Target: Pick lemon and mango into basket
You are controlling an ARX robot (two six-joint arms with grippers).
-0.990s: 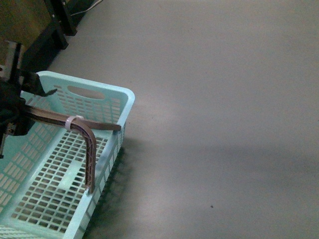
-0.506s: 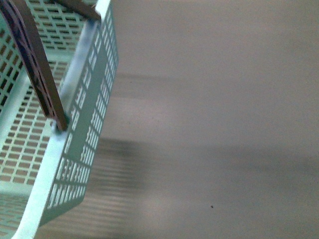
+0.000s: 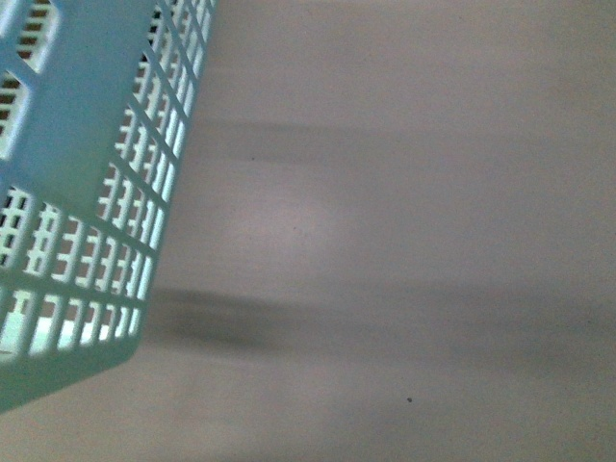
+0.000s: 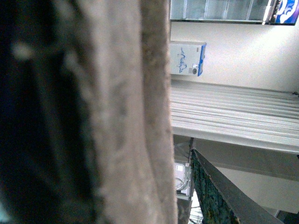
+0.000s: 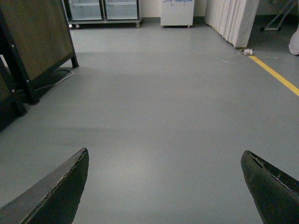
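One basket [image 3: 87, 106], light turquoise, slotted. It fills the upper left of the front view, very near the lens, tilted and blurred. Only an outer wall and one lower corner show; its inside is hidden. A soft dark shadow [image 3: 221, 322] lies on the floor just beside that corner. Whether the basket touches the floor cannot be told.

One floor [image 3: 433, 192], plain grey, with a single dark speck [image 3: 409, 398] towards the near edge.

Left gripper: its wrist view is mostly blocked.
- A blurred brownish band [image 4: 126, 116] sits close against the lens, with darkness beside it.
- A dark textured bar [image 4: 219, 196] shows at one corner; what it is cannot be told.
- Beyond, turned sideways, are a white pleated curtain [image 4: 233, 116] and a white cabinet [image 4: 187, 58] with blue marks.
- How far the jaws stand apart, and whether they grip anything, cannot be told.

Right gripper [image 5: 164, 156]: two dark fingers [image 5: 56, 191] at the near corners of its wrist view, spread wide. Only bare grey floor lies between them, and it holds nothing.

Further items in the right wrist view:
- One dark wood panel [image 5: 37, 37] on black legs, at the side.
- Two glass-fronted units [image 5: 103, 9] against the far wall.
- One yellow line [image 5: 275, 74] across the floor.
- One white cable [image 5: 238, 55] lying near the line's far end.
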